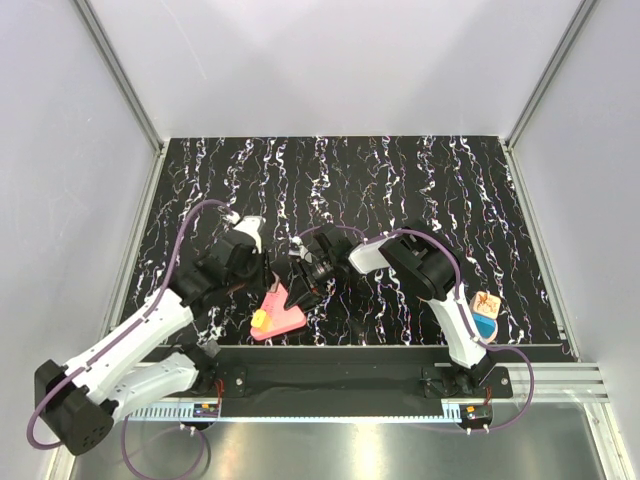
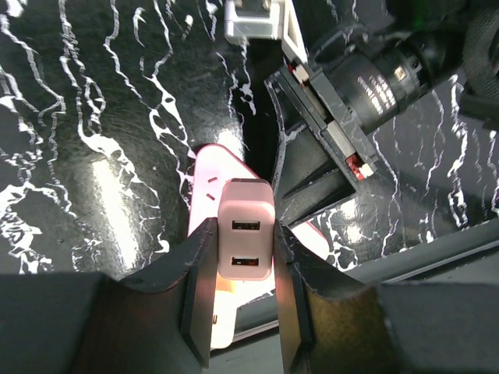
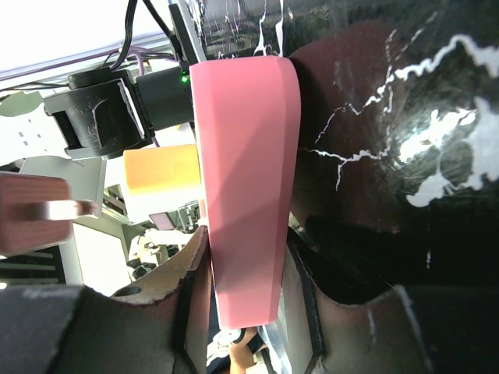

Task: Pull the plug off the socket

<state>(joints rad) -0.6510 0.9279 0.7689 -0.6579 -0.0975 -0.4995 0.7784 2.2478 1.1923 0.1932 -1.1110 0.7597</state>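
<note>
- Left wrist view: the pale pink plug [image 2: 245,240], two USB ports on its near face, sits low in the middle of the frame, pinched between the two dark fingers of the left gripper [image 2: 243,261].
- The left jaws are narrow and press on both sides of the plug.
- Just behind the plug lies the brighter pink socket [image 2: 209,181], running toward the upper left of the frame.
- Right wrist view: the socket [image 3: 245,179] fills the centre, standing on end, clamped low down by the right gripper [image 3: 245,253].
- At the left edge of that view the plug [image 3: 35,212] is blurred, with a metal pin bare and a gap between it and the socket.
- A yellow block [image 3: 160,175] sits against the socket's left side.
- Top external view: the socket [image 1: 285,318] and yellow block [image 1: 260,320] are at the lower middle of the black marbled table [image 1: 400,180], where both arms meet.
</note>
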